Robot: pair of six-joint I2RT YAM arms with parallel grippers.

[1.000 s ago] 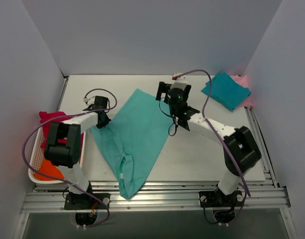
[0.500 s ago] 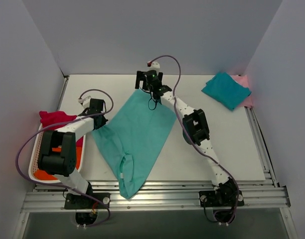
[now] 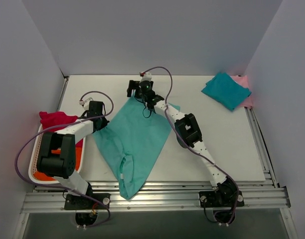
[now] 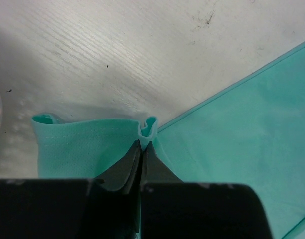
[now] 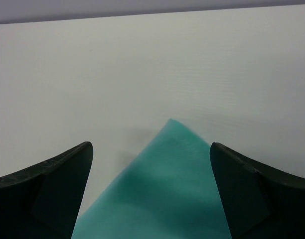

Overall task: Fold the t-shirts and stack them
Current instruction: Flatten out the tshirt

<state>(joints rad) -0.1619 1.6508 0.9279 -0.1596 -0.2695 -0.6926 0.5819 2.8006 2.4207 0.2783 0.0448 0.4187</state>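
Mint-green t-shirt (image 3: 135, 142) | we are moving the wide-open, empty right gripper (image 5: 150, 149) onto its 12 o'clock corner | left gripper (image 4: 142, 145) pinching its edge | fold nearing

Mint-green t-shirt (image 3: 135, 142): spread mostly flat and askew over the middle of the table (image 3: 232, 144), its near end reaching past the near edge and a left-side fold pinched in the left gripper (image 4: 142, 145). Darker teal t-shirt (image 3: 225, 90): folded in the far right corner on top of the pale pink t-shirt (image 3: 243, 81), which shows only at the edges. Magenta-red t-shirt (image 3: 53, 118): crumpled over the far end of the white basket (image 3: 32, 172) at left, with the orange t-shirt (image 3: 47, 173) inside.
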